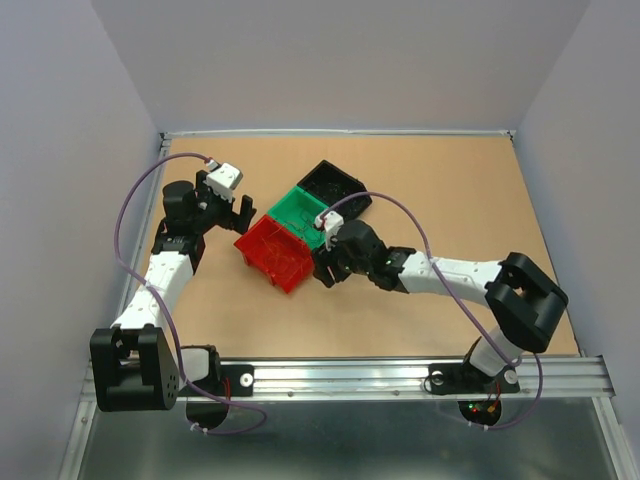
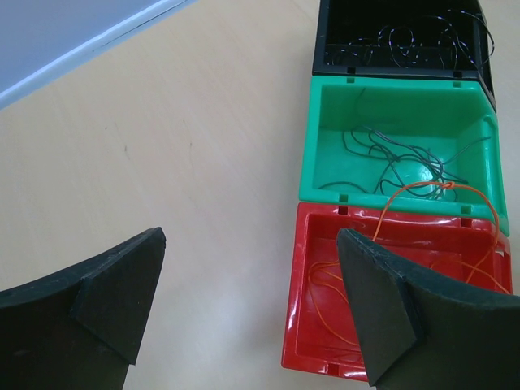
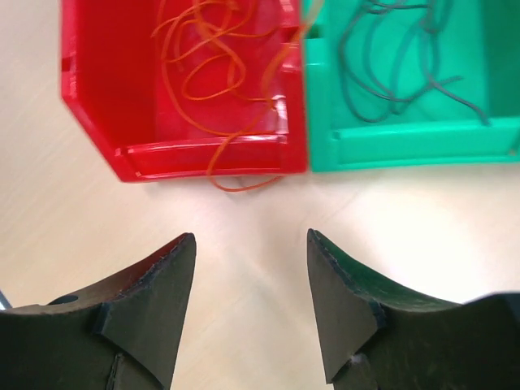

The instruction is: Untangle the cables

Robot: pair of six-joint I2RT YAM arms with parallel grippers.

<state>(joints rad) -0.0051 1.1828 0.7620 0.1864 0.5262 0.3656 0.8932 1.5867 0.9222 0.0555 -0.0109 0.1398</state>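
The cables lie sorted in three joined bins. Orange cables [image 3: 211, 73] curl in the red bin [image 3: 89, 106]. One orange strand [image 3: 244, 185] hangs over its near wall onto the table, and another orange loop [image 2: 422, 188] reaches over the green bin's rim. Grey cables [image 2: 398, 154] lie in the green bin [image 2: 317, 138], and dark cables [image 2: 406, 45] in the black bin [image 2: 321, 41]. My left gripper [image 2: 250, 236] is open and empty beside the red bin's left wall [image 2: 296, 325]. My right gripper [image 3: 250, 236] is open and empty, just short of the red and green bins.
The bins form a diagonal row mid-table: red [image 1: 275, 250], green [image 1: 300, 215], black [image 1: 335, 185]. The left gripper [image 1: 230, 215] is at their left and the right gripper [image 1: 325, 270] at their near side. Grey walls enclose the brown tabletop [image 1: 450, 200].
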